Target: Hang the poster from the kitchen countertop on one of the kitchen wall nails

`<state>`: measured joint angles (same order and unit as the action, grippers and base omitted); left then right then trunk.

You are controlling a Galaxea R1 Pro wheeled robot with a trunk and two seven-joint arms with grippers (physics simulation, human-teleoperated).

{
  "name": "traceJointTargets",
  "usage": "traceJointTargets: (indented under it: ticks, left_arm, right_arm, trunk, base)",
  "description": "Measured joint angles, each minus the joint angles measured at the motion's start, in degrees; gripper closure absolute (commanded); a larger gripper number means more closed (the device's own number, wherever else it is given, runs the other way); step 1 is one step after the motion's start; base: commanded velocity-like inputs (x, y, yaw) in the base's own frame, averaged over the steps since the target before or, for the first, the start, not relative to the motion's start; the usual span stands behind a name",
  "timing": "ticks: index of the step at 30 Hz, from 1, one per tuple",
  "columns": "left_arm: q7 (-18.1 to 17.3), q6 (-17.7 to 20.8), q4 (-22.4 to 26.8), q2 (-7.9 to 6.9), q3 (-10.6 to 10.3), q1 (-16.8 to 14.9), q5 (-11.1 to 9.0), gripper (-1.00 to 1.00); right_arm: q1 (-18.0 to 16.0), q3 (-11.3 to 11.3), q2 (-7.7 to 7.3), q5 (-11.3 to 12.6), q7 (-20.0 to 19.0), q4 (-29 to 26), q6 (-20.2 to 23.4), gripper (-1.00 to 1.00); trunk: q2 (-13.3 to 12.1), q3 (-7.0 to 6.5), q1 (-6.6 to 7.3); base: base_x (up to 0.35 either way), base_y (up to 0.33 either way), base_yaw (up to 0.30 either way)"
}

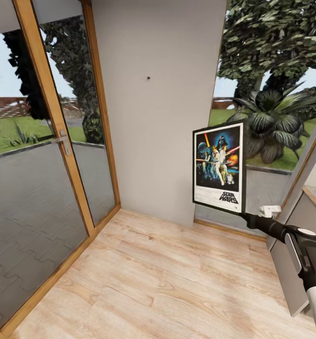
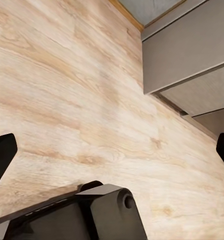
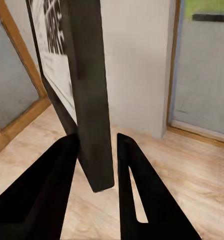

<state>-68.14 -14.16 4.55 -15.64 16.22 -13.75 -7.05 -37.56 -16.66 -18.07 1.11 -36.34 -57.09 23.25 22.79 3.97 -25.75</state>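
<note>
The poster (image 1: 219,165), a glossy print with a white paper-like border in a thin matt black frame, is clamped at its lower corner by the right gripper (image 3: 95,150), whose fingers look like smooth matt black plastic. Beneath lies a pale wood-grain plank floor (image 1: 167,278) with a satin sheen. A matt grey plaster-like wall (image 1: 153,117) stands between wood-framed glass panes (image 1: 63,141).

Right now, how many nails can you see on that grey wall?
1. A single wall nail sits high on the grey wall, up and left of the poster held in the right claw. Others may lie outside the head view.
</note>
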Motion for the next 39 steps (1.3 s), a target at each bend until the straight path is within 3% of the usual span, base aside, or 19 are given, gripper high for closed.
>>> traceJointTargets:
  ticks: [10, 12, 18, 24, 34, 39]
  left_arm:
    - [0.00, -0.02, 0.00, -0.07, -0.03, 0.00, 0.00, -1.00]
    - [0.00, -0.02, 0.00, -0.07, -0.03, 0.00, 0.00, -1.00]
    - [-0.05, -0.10, 0.00, -0.07, -0.03, 0.00, -0.01, -1.00]
    - [-0.07, -0.23, 0.00, -0.07, -0.10, 0.00, -0.01, -1.00]
    - [-0.01, -1.79, 0.00, -0.07, -0.13, 0.00, -0.01, -1.00]
    - [0.00, -1.86, 0.00, -0.07, -0.13, 0.00, -0.01, -1.00]
  right_arm:
    - [0.00, -0.33, 0.00, -0.13, -18.96, -0.13, -0.28, 1.00]
    - [0.00, -0.42, -0.03, -0.15, -25.62, -0.18, -0.34, 1.00]
    - [0.05, -0.49, -0.04, -0.16, -32.96, -0.27, -0.45, 1.00]
    - [0.03, -0.47, 0.12, 0.15, -35.50, -3.33, -0.35, 1.00]
    - [0.02, -0.30, 1.58, 0.23, -35.88, -7.60, 0.79, 1.00]
    - [0.02, -0.39, 3.32, 0.24, -35.90, -10.86, 3.41, 1.00]
  trunk:
    - [0.00, 0.00, 0.00]
    - [0.00, 0.00, 0.00]
    - [0.00, 0.00, 0.00]
    - [0.01, 0.00, 0.00]
    - [0.00, 0.00, 0.00]
    - [0.00, 0.00, 0.00]
  base:
    - [0.000, 0.000, 0.000]
    - [0.000, 0.000, 0.000]
    - [0.000, 0.000, 0.000]
    - [0.000, 0.000, 0.000]
    - [0.000, 0.000, 0.000]
    - [0.000, 0.000, 0.000]
